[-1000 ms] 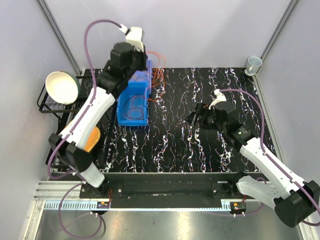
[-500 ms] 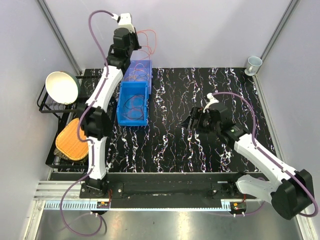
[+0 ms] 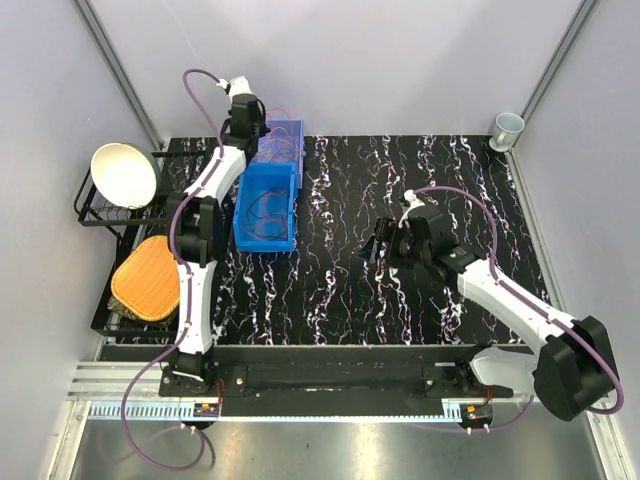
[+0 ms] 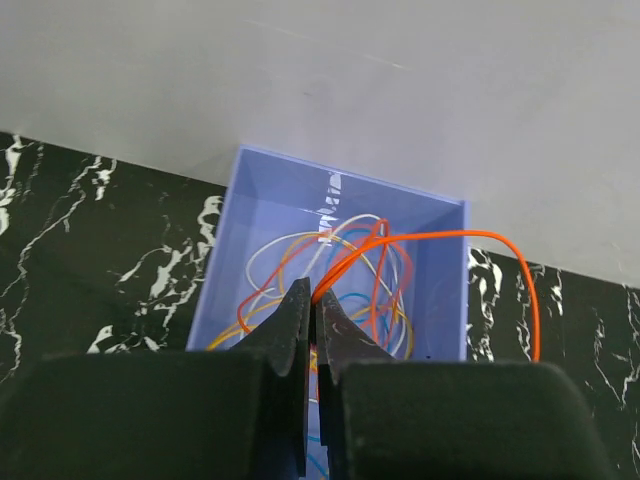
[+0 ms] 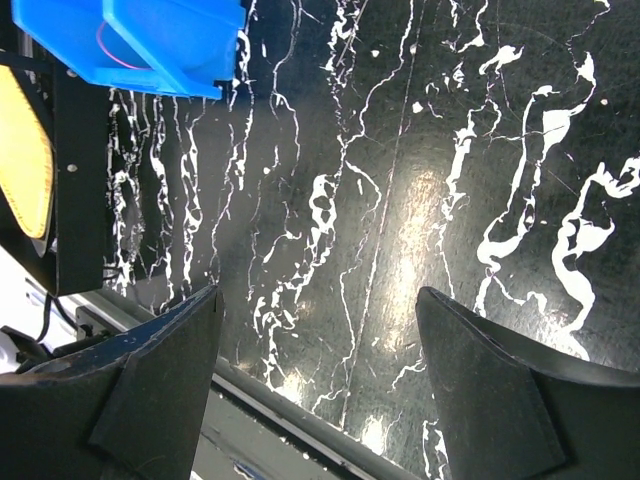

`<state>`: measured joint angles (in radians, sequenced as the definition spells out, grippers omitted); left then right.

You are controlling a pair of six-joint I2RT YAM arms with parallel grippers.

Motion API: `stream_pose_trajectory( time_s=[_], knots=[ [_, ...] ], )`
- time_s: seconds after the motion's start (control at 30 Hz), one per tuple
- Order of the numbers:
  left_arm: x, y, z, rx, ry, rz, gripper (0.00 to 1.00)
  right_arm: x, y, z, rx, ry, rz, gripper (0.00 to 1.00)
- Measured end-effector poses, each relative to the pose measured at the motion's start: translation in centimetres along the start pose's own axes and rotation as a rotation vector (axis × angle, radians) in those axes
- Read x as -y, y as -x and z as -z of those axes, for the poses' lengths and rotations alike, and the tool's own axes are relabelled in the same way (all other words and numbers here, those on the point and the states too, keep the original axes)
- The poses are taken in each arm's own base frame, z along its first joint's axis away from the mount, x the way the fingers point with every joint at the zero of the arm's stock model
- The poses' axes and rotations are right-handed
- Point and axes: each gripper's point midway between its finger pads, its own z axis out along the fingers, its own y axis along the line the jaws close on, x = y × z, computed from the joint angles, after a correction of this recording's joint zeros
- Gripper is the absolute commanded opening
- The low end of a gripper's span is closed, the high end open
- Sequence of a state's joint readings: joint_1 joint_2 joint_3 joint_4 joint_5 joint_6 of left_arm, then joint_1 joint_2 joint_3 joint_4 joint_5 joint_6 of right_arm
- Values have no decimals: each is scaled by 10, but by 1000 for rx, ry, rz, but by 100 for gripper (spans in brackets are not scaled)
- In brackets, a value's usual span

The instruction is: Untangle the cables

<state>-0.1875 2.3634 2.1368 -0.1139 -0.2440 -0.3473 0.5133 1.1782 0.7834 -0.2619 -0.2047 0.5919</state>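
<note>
The cables [image 4: 345,265] are thin orange, red, yellow, blue and white loops lying tangled in the far pale-blue bin [image 4: 440,280]. That bin stands at the back of the table against the wall [image 3: 286,140]. My left gripper [image 4: 315,297] is shut on an orange cable [image 4: 470,236], which arcs right over the bin's rim. In the top view the left gripper [image 3: 258,128] is at the bin's far left edge. A nearer blue bin [image 3: 266,205] holds thin reddish loops [image 3: 264,215]. My right gripper [image 5: 320,330] is open and empty over the black marble table [image 3: 340,290], mid-table [image 3: 375,243].
A white bowl [image 3: 124,174] sits on a black rack [image 3: 95,212] at the left, with an orange woven pad [image 3: 145,278] below it. A cup [image 3: 508,127] stands at the back right corner. The nearer bin's corner [image 5: 140,35] shows in the right wrist view.
My left arm has stretched out and dropped from high above the bins to the far bin's edge, bringing the orange cable down. My right gripper has drifted slightly left.
</note>
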Motion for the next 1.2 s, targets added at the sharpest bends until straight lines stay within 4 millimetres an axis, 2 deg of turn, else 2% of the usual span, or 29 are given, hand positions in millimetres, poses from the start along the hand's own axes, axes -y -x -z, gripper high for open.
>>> stream_pose_trajectory(
  time_s=[0.13,0.3,0.33,0.37,0.4,0.43,0.77,0.9,1.03,1.2],
  knots=[
    [-7,6,-2,18,18,26,0,3,-4,-6,-22,-7,-4,82],
    [-5,5,-2,18,18,28,0,1,-6,-7,-35,5,-5,82],
    [-5,5,-1,18,18,28,20,1,-6,-7,-35,5,-5,82],
    [-4,5,-1,18,19,28,52,1,-6,-7,-35,6,-6,82],
    [-4,4,-1,17,21,26,80,1,-6,-7,-35,6,-6,83],
    [-4,4,-1,17,25,27,99,1,-6,-7,-35,6,-6,83],
    [-8,3,0,12,51,45,99,0,-6,-6,-32,11,-9,83],
    [-6,9,4,19,45,50,99,-3,-6,-4,-33,22,-12,83],
    [2,25,16,40,25,56,99,-5,-6,-3,-32,32,-11,83],
    [19,57,49,82,-18,55,99,-5,-5,-1,-31,30,-7,84]
  ],
)
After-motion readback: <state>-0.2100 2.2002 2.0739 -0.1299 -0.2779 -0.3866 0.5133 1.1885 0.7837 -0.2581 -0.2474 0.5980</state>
